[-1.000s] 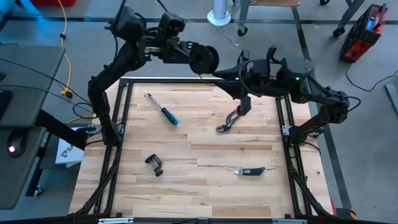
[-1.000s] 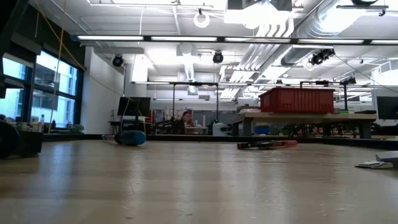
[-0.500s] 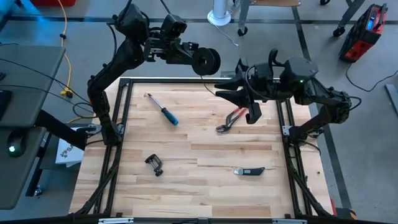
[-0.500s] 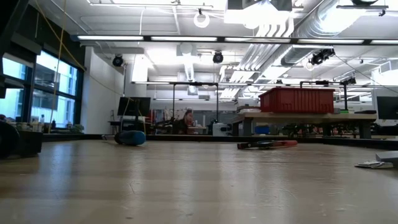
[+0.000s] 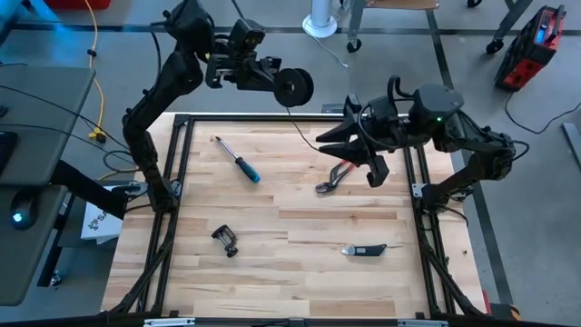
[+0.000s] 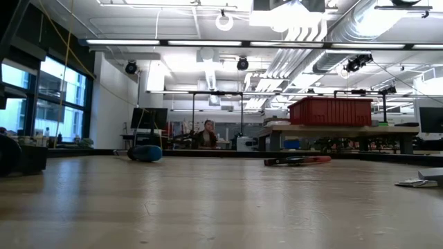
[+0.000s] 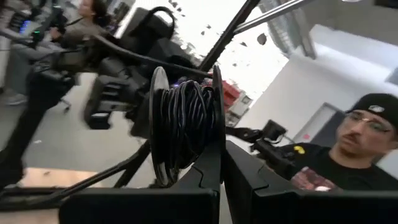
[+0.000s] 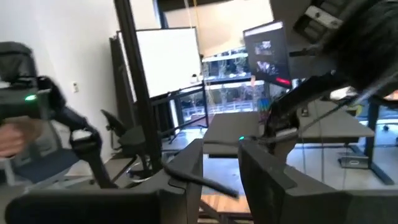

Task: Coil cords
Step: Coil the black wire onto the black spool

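Observation:
A small round black reel (image 5: pixel 295 86), wound with the thin dark cord (image 7: pixel 183 124), hangs high over the table's far edge, and my left gripper (image 5: pixel 277 84) is shut on it. A thin strand of cord (image 5: pixel 300 125) runs from the reel toward the near right, to my right gripper (image 5: pixel 320 139). That gripper hovers above the far right of the table and points toward the left. In the right wrist view its fingers stand a little apart, and a dark strand (image 8: pixel 214 186) crosses the gap. The low view shows neither gripper. My left gripper pinches the rim of one reel flange (image 7: pixel 216 146) between its two fingers, coming at it about level from the table's left. The reel is lifted clear of the table. My right gripper has the cord strand (image 8: pixel 186 177) lying across one finger (image 8: pixel 186 158). Whether it is pinched I cannot tell.
On the wooden table lie a blue-handled screwdriver (image 5: pixel 238 162), red pliers (image 5: pixel 336 174), a small black clamp (image 5: pixel 225 239) and a black folding tool (image 5: pixel 365 249). A person (image 7: pixel 360 143) sits beyond the table. A black frame (image 5: pixel 272 118) borders the table.
My right gripper has rolled about its own pointing line and drifted slightly toward the near edge, still pointing left at the strand. My left arm has shifted a little, while the reel stays almost in place over the far edge.

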